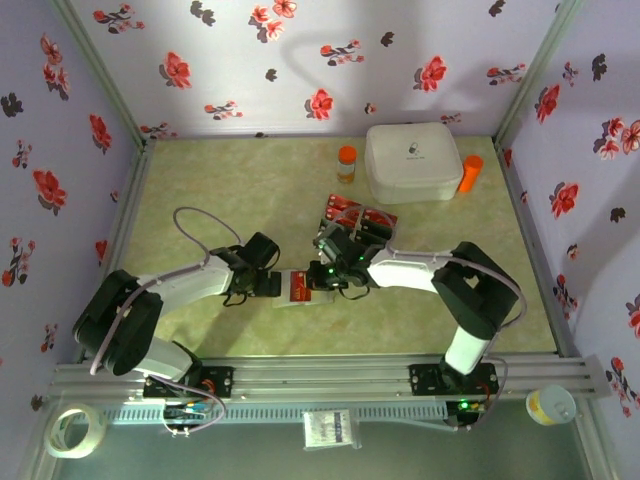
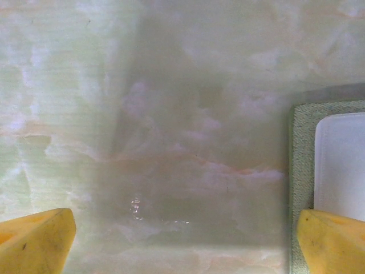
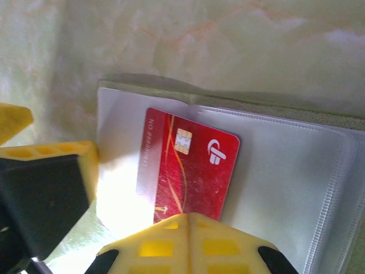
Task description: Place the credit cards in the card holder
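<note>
Your right gripper [image 3: 188, 222] has fingers pressed together, tips meeting at the near edge of a red card [image 3: 191, 162]; can't tell if the card is actually pinched; that card lies partway under a clear sleeve of the open card holder [image 3: 285, 112], which sits on the table [image 1: 200, 180] front-centre between both arms; your left gripper [image 2: 182, 242] has fingers wide apart, one fingertip [image 2: 333, 240] over the holder's olive edge; other credit cards [image 1: 357, 214] lie piled just behind the right gripper, near the white box [image 1: 412, 160].
</note>
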Controlling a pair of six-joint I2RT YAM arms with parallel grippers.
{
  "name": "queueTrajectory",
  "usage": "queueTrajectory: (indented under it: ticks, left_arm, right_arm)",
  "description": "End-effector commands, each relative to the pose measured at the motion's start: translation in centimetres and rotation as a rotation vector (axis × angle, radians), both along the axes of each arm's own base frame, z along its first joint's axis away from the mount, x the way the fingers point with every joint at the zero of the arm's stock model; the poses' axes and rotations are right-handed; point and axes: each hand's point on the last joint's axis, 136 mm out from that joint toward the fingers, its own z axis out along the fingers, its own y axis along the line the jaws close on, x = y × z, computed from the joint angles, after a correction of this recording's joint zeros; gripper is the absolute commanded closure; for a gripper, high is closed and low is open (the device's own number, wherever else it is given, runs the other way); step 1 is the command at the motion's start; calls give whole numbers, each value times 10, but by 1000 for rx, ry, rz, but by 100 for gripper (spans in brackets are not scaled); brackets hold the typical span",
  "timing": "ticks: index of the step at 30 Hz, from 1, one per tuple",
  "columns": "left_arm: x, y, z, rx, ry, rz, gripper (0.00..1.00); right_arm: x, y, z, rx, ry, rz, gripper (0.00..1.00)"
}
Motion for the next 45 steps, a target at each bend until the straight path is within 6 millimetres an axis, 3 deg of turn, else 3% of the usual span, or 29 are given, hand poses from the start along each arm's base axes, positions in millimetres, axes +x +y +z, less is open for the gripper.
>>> queueTrajectory:
  ticks: [1,12,17,26,45]
  left_arm:
    - [0,9,-7,41,7,-7,0]
    - [1,7,-5,38,3,-8,0]
    - [6,7,5,24,-12,3,0]
    - [0,18,2,16,-6,43,0]
    - [1,17,-10,24,12,32,0]
  right_arm:
    - [0,8,-5,-21,-1,25,92]
    - [-9,33,-21,-35,37,69,95]
    - [-6,38,-11,-16,19,69,95]
    - [1,29,13,3,-34,44,95]
    - [1,18,-11,-67,-24,33,97]
